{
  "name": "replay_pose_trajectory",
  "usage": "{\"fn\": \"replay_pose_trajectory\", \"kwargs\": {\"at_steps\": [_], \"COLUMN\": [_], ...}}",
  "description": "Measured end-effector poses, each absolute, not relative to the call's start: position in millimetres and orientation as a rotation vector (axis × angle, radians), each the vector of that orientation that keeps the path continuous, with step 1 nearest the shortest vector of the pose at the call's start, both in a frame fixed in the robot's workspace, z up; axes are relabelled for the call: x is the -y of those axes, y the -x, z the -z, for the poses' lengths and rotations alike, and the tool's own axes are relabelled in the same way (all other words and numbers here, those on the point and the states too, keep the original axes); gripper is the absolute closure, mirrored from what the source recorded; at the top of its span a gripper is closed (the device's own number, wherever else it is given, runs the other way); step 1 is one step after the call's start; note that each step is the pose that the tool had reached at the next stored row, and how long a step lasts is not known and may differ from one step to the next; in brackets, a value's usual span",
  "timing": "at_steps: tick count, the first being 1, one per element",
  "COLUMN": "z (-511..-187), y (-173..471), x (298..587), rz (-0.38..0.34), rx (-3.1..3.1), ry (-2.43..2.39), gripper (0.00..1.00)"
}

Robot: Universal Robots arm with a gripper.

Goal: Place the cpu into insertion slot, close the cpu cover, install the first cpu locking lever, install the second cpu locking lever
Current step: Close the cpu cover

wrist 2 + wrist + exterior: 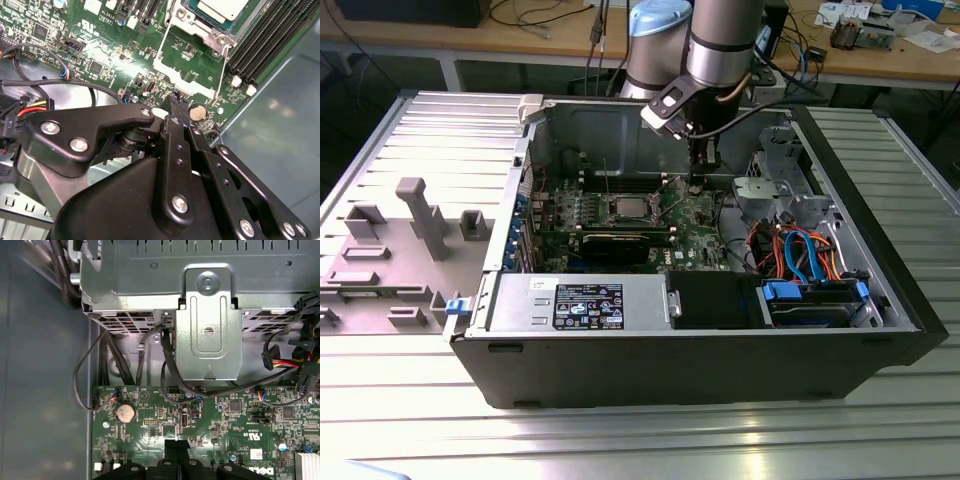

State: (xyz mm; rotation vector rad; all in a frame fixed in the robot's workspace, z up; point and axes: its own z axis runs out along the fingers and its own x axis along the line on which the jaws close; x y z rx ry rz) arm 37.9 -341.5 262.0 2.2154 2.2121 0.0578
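Observation:
The cpu (220,9) lies silver side up in the insertion slot (212,36) on the green board; in the exterior view the cpu (628,208) sits mid-case. The cpu cover (182,79) is swung open away from the socket, and green board shows through its window. A thin wire locking lever (223,70) stands beside it. My gripper (175,100) hangs just off the open cover's outer edge with its black fingers pressed together and nothing between them. In the first wrist view the gripper (176,444) hovers over the board, and in the exterior view the gripper (697,183) is to the right of the socket.
A coin battery (125,412) lies close to the fingertips. Black memory slots (265,40) run past the socket. A metal drive bracket (207,325) and cables (165,365) crowd the board's edge. The labelled power supply (588,305) fills the case front; grey fixtures (420,215) stand on the exterior view's left.

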Motion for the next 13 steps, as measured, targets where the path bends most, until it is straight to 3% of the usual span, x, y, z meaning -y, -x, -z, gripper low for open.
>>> {"fn": "replay_pose_trajectory", "kwargs": {"at_steps": [13], "z": [-252.5], "y": [-33.8], "x": [341.4], "rz": [-0.056], "rx": [-2.214], "ry": [-2.215], "gripper": [0.89]}}
